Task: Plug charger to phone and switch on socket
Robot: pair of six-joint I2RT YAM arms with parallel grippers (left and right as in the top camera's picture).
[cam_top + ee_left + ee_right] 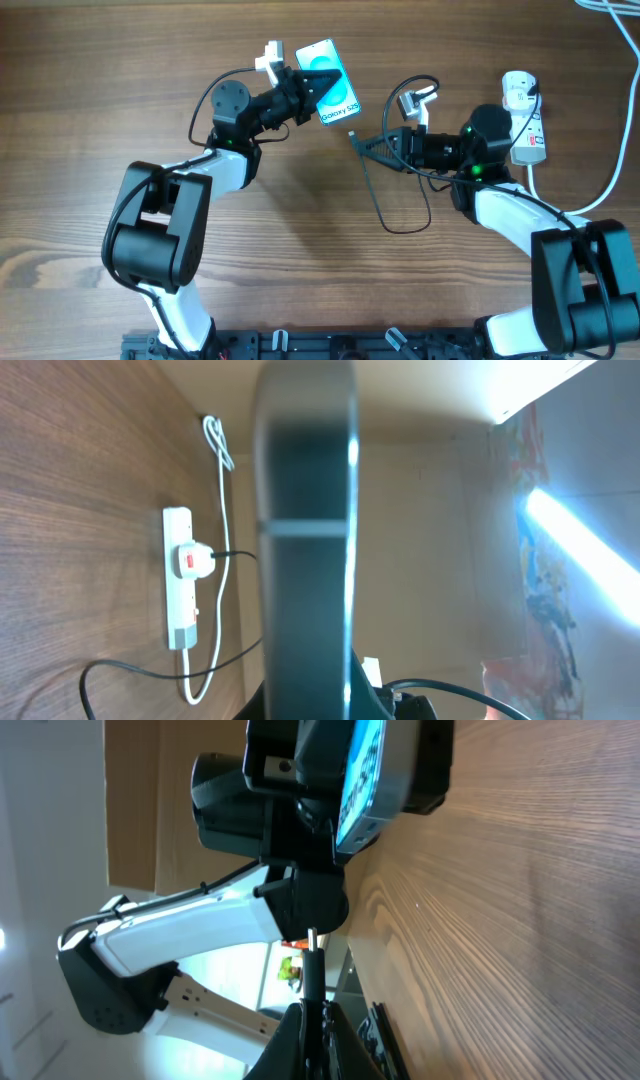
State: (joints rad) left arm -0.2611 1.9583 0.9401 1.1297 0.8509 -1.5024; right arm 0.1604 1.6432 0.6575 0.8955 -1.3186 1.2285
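The phone [330, 83], its cyan-blue screen lit, is lifted off the table at the back centre, with my left gripper [308, 90] shut on it. The left wrist view shows it edge-on as a dark slab [305, 530]. My right gripper [378, 148] is shut on the free end of the charger [358, 140], a thin black cable whose small connector [311, 942] points at the phone [362, 770] across a short gap. The rest of the cable loops over the table [405, 222]. The white socket [527, 120] lies at the far right with a plug in it.
A thick white cord [610, 190] runs from the socket along the right edge. In the left wrist view the socket [178, 595] lies on the wood with its white cord [222, 490] beside it. Both arms [170, 220] reach in from the near edge.
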